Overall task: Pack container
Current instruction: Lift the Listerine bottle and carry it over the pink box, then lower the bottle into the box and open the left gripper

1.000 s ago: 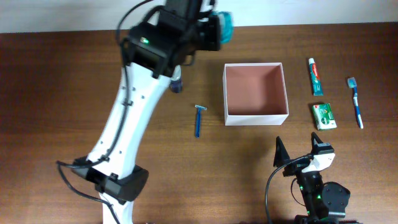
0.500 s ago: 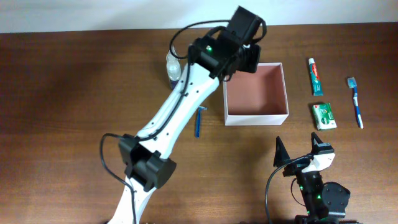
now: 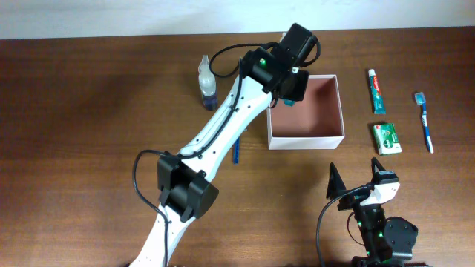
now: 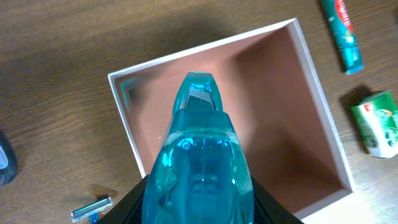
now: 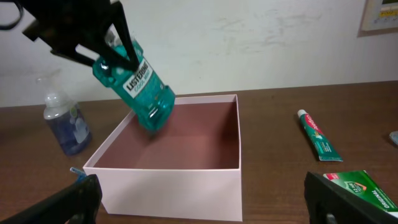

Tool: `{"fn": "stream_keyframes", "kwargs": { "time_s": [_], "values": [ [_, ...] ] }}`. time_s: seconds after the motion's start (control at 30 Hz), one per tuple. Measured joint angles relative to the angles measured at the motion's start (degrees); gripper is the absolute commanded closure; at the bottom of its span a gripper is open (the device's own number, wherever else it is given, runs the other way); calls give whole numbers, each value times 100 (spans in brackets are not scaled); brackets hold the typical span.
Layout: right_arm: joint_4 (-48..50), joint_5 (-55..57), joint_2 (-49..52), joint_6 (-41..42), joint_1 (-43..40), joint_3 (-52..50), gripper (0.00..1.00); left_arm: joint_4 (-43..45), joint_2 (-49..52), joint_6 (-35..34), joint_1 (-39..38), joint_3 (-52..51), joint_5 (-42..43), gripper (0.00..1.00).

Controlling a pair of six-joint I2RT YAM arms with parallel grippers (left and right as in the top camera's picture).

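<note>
The container [image 3: 306, 140] is a square white-walled box with a reddish-brown floor, at the table's centre right. It also shows in the left wrist view [image 4: 205, 53] and the right wrist view [image 5: 168, 186]. My left gripper [image 3: 286, 90] is over its back left corner, shut on a teal mouthwash bottle [image 4: 199, 155]. The bottle hangs tilted, cap end up, inside the box's left side [image 5: 134, 78]. I cannot tell whether it touches the floor. My right gripper [image 3: 356, 182] is open and empty, near the table's front edge, in front of the box.
Right of the box lie a toothpaste tube [image 3: 377, 90], a green soap box [image 3: 387, 138] and a blue toothbrush [image 3: 425, 122]. A blue razor [image 3: 236, 152] lies left of the box, partly under my left arm. A clear pump bottle [image 3: 207, 83] stands at the back left.
My left arm has swung right from the pump bottle's area to over the container, carrying the mouthwash bottle, and has lowered it into the box. The right arm has not moved.
</note>
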Motion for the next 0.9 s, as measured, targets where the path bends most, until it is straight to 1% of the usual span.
{"fn": "stream_keyframes", "kwargs": {
  "time_s": [0.27, 0.57, 0.9],
  "values": [
    [0, 0, 0, 0, 0, 0, 1, -273, 280, -85, 0, 0, -42, 62],
    [0, 0, 0, -2, 0, 0, 1, -264, 380, -127, 0, 0, -48, 62],
    [0, -2, 0, 0, 0, 0, 1, -352, 579, -232, 0, 0, -258, 61]
  ]
}}
